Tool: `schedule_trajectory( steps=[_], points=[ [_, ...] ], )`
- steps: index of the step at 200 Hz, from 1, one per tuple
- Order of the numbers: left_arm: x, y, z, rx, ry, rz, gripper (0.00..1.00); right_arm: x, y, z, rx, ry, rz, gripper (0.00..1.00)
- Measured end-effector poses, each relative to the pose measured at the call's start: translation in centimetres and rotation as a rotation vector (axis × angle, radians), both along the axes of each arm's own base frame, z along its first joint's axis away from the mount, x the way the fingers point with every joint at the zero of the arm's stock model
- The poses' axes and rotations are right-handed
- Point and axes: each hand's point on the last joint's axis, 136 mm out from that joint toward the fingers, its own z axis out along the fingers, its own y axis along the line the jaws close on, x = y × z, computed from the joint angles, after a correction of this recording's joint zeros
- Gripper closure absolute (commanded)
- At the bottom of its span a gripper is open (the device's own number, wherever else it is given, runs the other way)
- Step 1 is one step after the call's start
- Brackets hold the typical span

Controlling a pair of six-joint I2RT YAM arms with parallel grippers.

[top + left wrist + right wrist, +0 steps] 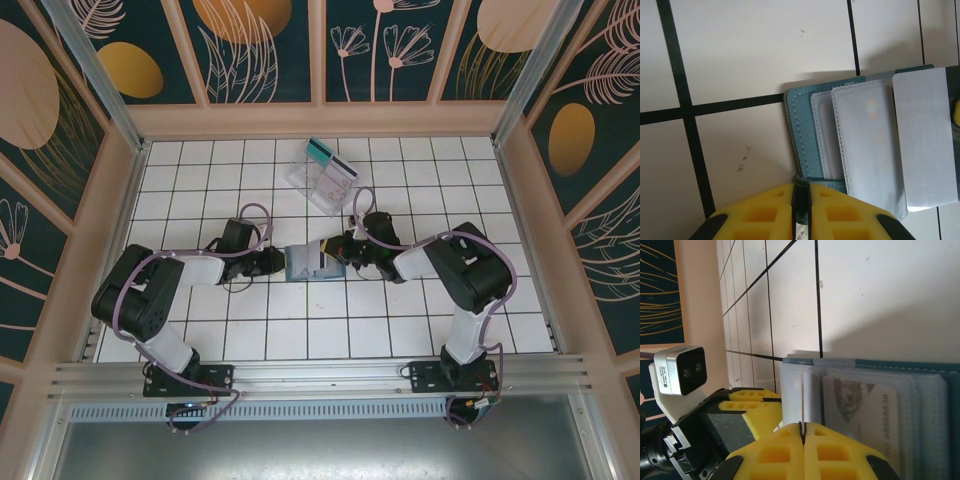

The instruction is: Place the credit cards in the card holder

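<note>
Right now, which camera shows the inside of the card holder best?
The left wrist view: the card holder lies open, its inside facing the camera. The right wrist view shows it at a slant; the top view shows it tiny.

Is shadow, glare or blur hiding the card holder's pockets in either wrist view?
Left wrist: card holder sharp, evenly lit, its shadow on the tile; left tool soft. Right wrist: pockets shaded but readable; right tool and the whitish card it grips edge-on slightly blurred.

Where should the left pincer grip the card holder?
Its bare teal rim nearest the left arm, coming in low from that side, where the left pincer pinches. The card holder lies open and flat; pockets and the white card occupy the rest.
</note>
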Motion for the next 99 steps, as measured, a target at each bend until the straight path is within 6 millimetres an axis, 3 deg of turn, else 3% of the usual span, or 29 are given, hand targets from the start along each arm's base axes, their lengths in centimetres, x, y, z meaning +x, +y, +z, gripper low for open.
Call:
schedule_trajectory(
  steps=[99],
  points=[
    [0.01, 0.00, 0.00, -0.003, 0.005, 0.006, 0.85, -0.47, -0.56, -0.69, -0.053, -0.023, 0.036, 1.00]
  ],
)
